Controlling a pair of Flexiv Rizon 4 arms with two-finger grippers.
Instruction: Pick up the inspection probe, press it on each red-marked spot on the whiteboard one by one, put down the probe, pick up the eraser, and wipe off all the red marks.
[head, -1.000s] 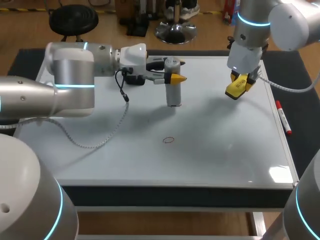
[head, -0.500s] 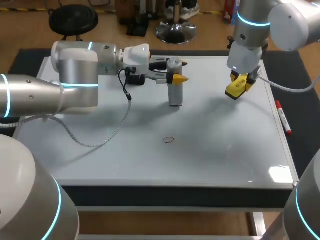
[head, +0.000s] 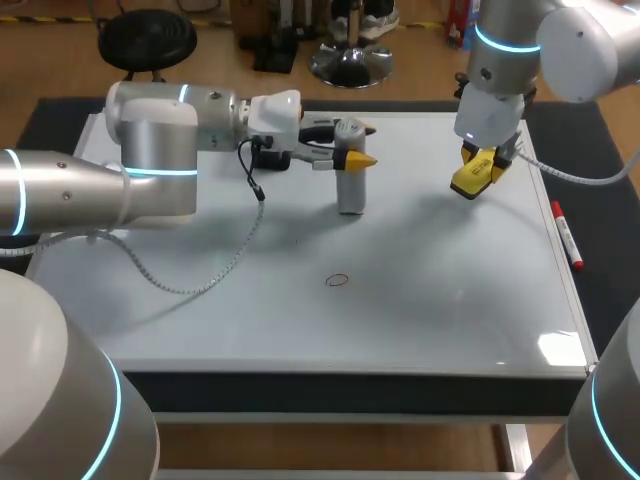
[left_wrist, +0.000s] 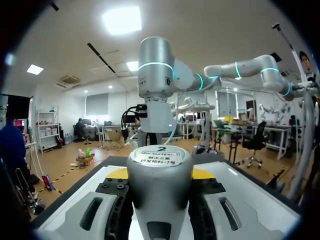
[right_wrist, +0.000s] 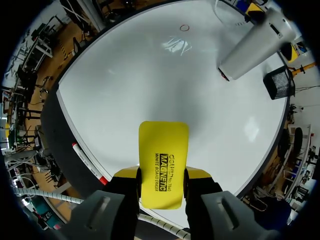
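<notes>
Left pincer (head: 351, 147) clamps the upright grey cylindrical probe (head: 349, 188); right pincer (head: 478, 165) grips the yellow rectangular eraser (right_wrist: 163, 167) above the whiteboard (head: 430, 300).

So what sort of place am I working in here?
Likely a robotics test bench: a whiteboard lies flat as the worktop, the left gripper holds an inspection probe, the right gripper a yellow eraser.

I see a marker (head: 566, 235) lying lengthwise at the right side of the dark table (head: 605, 200). Its body is white with red at both ends, one end pointing away from me and the other toward me.
</notes>
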